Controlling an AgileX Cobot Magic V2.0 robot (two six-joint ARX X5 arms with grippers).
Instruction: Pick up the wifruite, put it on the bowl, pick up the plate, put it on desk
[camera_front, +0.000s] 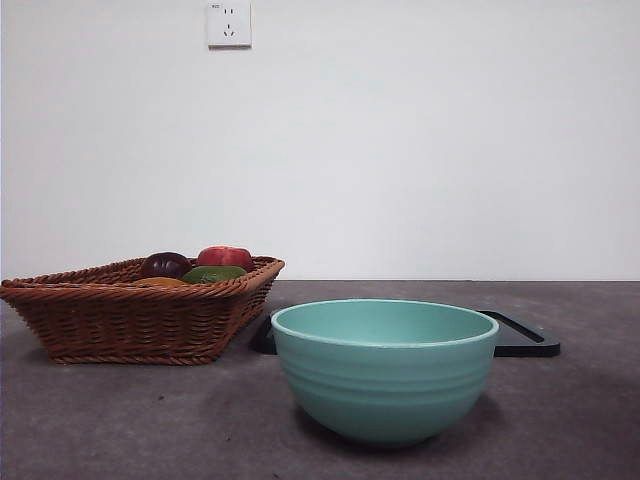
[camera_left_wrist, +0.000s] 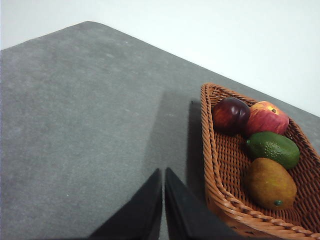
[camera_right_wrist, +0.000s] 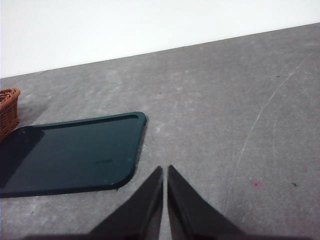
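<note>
Nearest the front camera stood the teal bowl (camera_front: 385, 368) on the desk (camera_front: 120, 420), empty. Both arms waited. Just beside the clenched left gripper (camera_left_wrist: 163, 175), the wifruite (camera_left_wrist: 270, 183) lay in the wicker basket (camera_left_wrist: 212, 165). Beside the right gripper (camera_right_wrist: 165, 172), likewise clenched on nothing, lay a dark tray (camera_right_wrist: 75, 155).

woven wicker basket (camera_front: 140, 310) – smooth glazed bowl (camera_front: 385, 370) – matte speckled desk (camera_front: 120, 420).

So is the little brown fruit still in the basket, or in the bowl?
In the basket. The left wrist view shows the brown fruit lying there beside the green one. The front view cannot show inside the bowl.
</note>
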